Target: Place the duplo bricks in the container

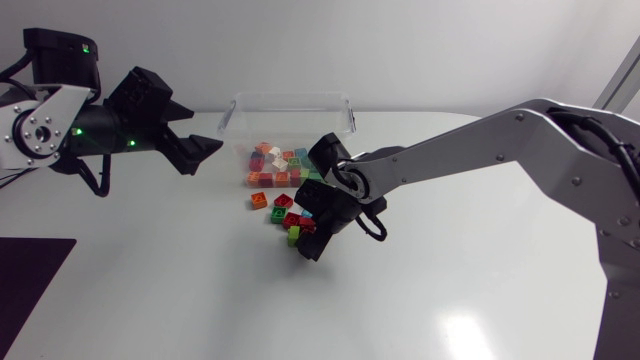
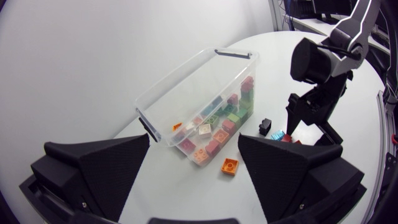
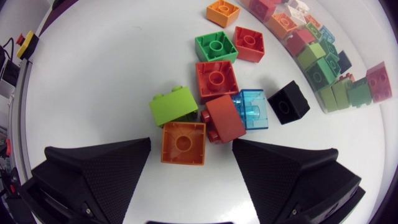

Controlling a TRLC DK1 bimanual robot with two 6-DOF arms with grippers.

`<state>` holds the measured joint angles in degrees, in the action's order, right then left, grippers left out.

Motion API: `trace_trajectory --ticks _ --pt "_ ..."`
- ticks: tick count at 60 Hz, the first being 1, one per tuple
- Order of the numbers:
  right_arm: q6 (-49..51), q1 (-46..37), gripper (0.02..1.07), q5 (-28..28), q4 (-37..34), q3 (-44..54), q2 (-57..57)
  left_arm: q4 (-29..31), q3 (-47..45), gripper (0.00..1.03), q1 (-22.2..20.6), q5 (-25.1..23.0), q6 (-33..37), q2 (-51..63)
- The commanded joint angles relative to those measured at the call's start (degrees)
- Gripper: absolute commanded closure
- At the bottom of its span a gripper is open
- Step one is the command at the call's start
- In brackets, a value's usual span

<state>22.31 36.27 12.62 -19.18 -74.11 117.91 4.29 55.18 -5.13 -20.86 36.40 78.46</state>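
- The left gripper [image 1: 205,156] is spread and holds nothing, at the upper left of the head view, beside the container [image 1: 290,97].
- The container sits top centre, with many bricks [image 1: 275,165] inside.
- The right gripper [image 1: 303,236] is spread at centre, over the loose bricks [image 3: 216,78].
- An orange brick [image 3: 183,142] lies between its fingers, not pinched.

Silver-grey links [image 1: 470,140], black joints [image 1: 345,180], cable loops [image 1: 375,228]; green lights [image 1: 78,133]; matte black left end effector [image 2: 194,137], right end effector [image 3: 191,142]
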Motion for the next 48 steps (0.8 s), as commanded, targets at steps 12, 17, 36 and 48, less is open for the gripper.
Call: trace_trajectory --ticks 12,17,36,48 --pt "1.5 0.2 0.50 -0.5 -0.6 -0.9 1.9 1.4 -6.7 0.04 -0.6 -0.9 5.7 -1.9" --pt "1.6 0.2 0.62 -0.5 -0.4 0.5 0.5 1.8 -8.7 0.04 -1.7 -0.9 7.4 -1.6" --pt "1.7 -0.7 0.75 -0.2 -0.2 7.2 -8.2 1.9 -13.2 0.04 -8.6 -0.9 13.9 3.6" --pt "1.8 -2.2 0.75 0.3 -1.6 11.0 -16.3 -2.9 -12.9 0.04 -13.7 -0.9 16.9 11.8"
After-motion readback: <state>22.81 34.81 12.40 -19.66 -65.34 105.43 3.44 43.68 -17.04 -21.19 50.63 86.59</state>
